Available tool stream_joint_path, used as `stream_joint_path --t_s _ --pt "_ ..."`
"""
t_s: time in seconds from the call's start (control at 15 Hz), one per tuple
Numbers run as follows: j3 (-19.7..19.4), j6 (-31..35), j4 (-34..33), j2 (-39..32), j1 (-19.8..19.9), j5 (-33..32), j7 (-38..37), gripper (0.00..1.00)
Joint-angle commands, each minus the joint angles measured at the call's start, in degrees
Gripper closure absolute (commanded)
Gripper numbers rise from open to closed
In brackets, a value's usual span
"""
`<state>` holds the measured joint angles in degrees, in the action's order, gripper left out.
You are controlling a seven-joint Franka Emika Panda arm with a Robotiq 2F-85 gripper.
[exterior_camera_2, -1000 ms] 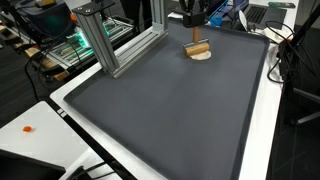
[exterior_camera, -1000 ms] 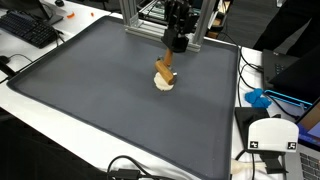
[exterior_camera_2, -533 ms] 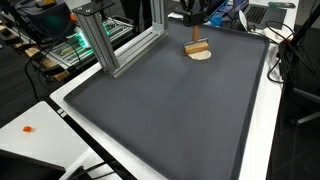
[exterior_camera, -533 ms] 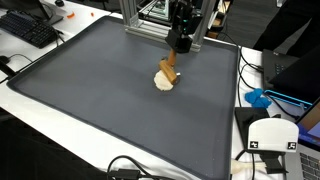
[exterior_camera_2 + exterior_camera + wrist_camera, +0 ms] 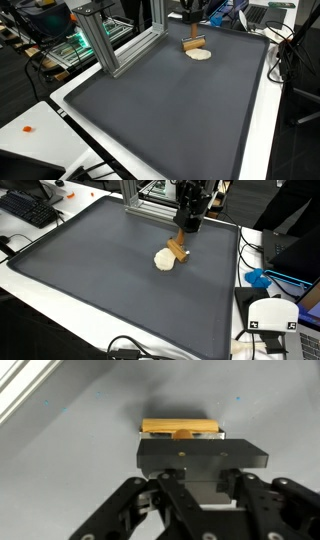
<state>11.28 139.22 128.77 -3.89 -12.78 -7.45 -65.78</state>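
Note:
My gripper (image 5: 187, 225) is shut on a tan wooden rolling pin (image 5: 178, 248) that hangs tilted just above the dark grey mat (image 5: 100, 280). Directly left of the rolling pin's lower end, a white round disc (image 5: 164, 259) lies flat on the mat. In an exterior view, the rolling pin (image 5: 194, 43) sits under the gripper (image 5: 193, 22) with the disc (image 5: 201, 55) just in front of it. The wrist view shows the rolling pin's top edge (image 5: 180, 428) beyond the black gripper (image 5: 200, 456). The disc is out of sight there.
An aluminium frame (image 5: 150, 200) (image 5: 100, 40) stands at the mat's edge close behind the gripper. A keyboard (image 5: 30, 210), a blue object (image 5: 258, 278), a white device (image 5: 270, 315) and cables (image 5: 130, 348) lie off the mat on the white table.
The gripper has lifted slightly and shifted sideways with the wooden rolling pin, which stood on the white disc before and now hangs beside it. The disc has stayed put.

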Motion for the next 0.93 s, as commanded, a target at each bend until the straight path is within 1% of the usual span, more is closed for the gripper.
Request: stream_joint_path --t_s 0.0,0.2,0.47,0.87 --pt "-0.48 1.22 -0.58 -0.91 -0.41 -3.38 -0.63 0.78" --pt "-0.77 2.12 -0.57 -1.52 -0.54 -8.36 -1.14 0.78" --pt "-0.97 3.53 -0.22 -2.43 -0.67 -12.43 -1.68 0.78" --pt "-2.23 6.86 0.27 -3.38 -0.78 -21.12 -7.25 0.78"
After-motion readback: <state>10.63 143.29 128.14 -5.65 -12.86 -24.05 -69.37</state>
